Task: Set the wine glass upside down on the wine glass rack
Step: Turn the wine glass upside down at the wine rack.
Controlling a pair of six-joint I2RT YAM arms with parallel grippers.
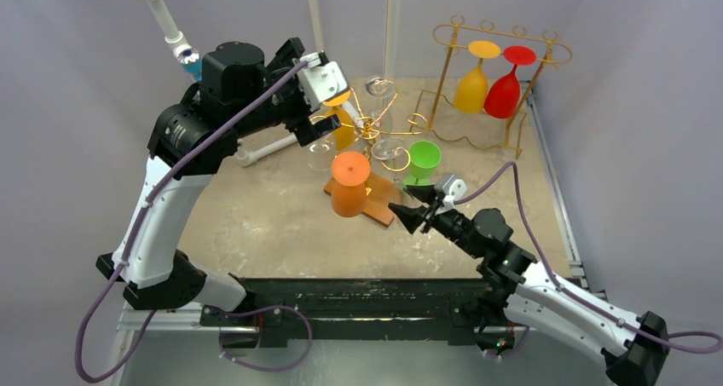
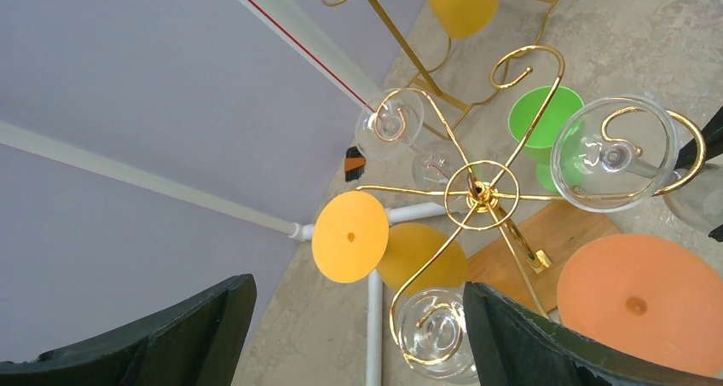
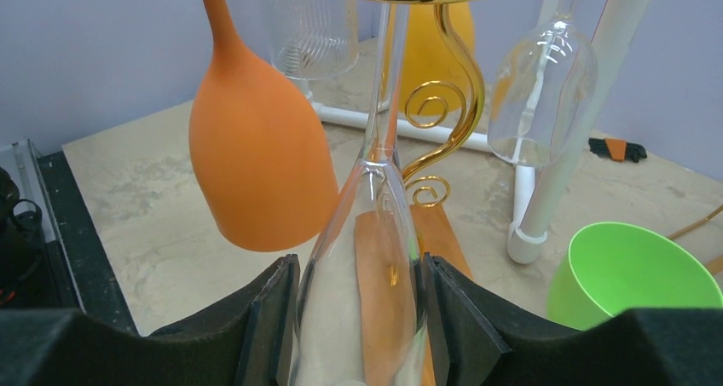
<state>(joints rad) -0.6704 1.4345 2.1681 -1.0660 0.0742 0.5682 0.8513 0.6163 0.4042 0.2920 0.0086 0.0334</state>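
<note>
The right gripper (image 3: 358, 318), its black jaws part-way closed against the bowl of a clear, tall-stemmed wine glass (image 3: 375, 250), holds the glass upside down at the near side of the gold wire carousel rack (image 3: 439, 105), which stands on a wooden base (image 1: 382, 209). The stem runs straight up from the fingers to a gold arm of the rack at the top of the right wrist view. From the left wrist camera above the rack, the glass's round foot (image 2: 612, 152) shows with a curled gold hook lying across it. The hanging looks all but done. The glass seems threaded into its hook, and what appears left is to let go and draw the gripper clear without knocking the opaque orange glass (image 3: 260, 164) hanging just beside it at the rack's near left. Whether the foot bears fully on the hook cannot be told. The left gripper (image 2: 358, 339) hangs above the rack's hub, jaws wide apart and empty.
</note>
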